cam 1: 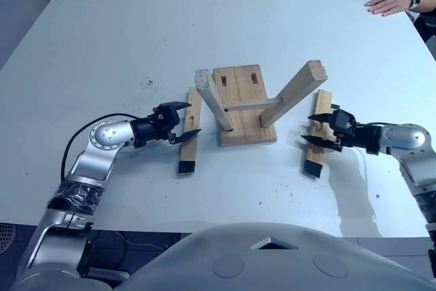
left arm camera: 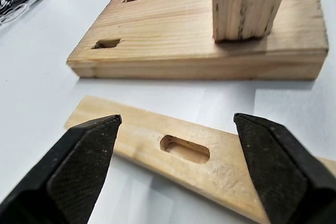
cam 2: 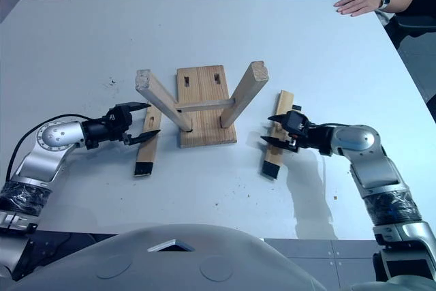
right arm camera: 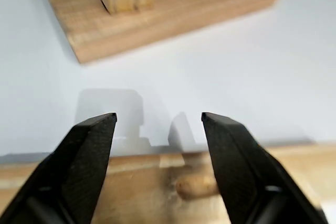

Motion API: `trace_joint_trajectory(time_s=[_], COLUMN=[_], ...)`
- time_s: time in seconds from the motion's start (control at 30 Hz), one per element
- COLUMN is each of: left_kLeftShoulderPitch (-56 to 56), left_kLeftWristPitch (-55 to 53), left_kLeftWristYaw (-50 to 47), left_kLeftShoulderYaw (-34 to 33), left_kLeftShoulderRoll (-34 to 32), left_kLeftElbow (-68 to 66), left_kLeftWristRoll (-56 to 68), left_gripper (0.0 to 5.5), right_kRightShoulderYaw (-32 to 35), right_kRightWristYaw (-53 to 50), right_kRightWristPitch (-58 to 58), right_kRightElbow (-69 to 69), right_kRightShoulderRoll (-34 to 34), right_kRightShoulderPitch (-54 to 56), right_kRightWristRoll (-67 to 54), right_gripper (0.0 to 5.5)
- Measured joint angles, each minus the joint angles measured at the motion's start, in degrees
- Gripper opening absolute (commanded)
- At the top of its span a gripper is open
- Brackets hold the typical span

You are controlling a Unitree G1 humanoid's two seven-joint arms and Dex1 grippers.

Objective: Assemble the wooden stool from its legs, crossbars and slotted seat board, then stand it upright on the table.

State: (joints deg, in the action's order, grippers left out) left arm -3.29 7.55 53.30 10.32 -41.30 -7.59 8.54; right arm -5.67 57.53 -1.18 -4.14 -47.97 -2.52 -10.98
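- Pale slotted wooden seat board (cam 1: 238, 81): loose slotted wooden legs (cam 1: 189, 148) were left at its nine and three o'clock.
- Left gripper (cam 1: 192, 118) and right gripper (cam 1: 307, 129) were held open, empty.
- Planted legs (cam 1: 296, 93) could be knocked out on lifting.

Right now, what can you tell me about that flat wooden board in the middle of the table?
It is the stool's seat board, a thick rectangle of pale wood with clear grain, lying flat on the white table. Two narrow slots near its far end are empty. From its near end two thick legs rise, leaning outward and joined by a thin crossbar. Two loose wooden pieces lie either side, not touching it.
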Motion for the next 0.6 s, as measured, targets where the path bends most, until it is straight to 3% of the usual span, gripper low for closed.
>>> trace_joint_trajectory(time_s=[0.33,0.5,0.6], left_kLeftShoulderPitch=[-0.19,-0.6,-8.43], left_kLeftWristPitch=[1.47,-15.73,-24.02], left_kLeftWristYaw=[0.14,-2.34,-7.38], left_kLeftShoulderYaw=[-2.79,-6.83,-10.38], left_kLeftShoulderRoll=[-3.17,2.44,6.25], left_kLeftElbow=[-5.79,3.27,10.29], left_kLeftWristRoll=[1.32,12.88,19.44], left_gripper=[3.98,3.98,3.98], right_kRightShoulderYaw=[5.93,6.94,7.89], right_kRightWristYaw=[-1.2,-1.12,-1.16], right_kRightWristPitch=[1.21,-4.09,-7.63], right_kRightElbow=[0.87,8.08,16.44], right_kRightShoulderRoll=[-3.77,-3.67,-3.35], right_kRightShoulderPitch=[-7.39,-10.22,-9.99], right_kRightWristRoll=[-0.16,-2.47,-5.5], right_gripper=[2.98,2.98,2.98])
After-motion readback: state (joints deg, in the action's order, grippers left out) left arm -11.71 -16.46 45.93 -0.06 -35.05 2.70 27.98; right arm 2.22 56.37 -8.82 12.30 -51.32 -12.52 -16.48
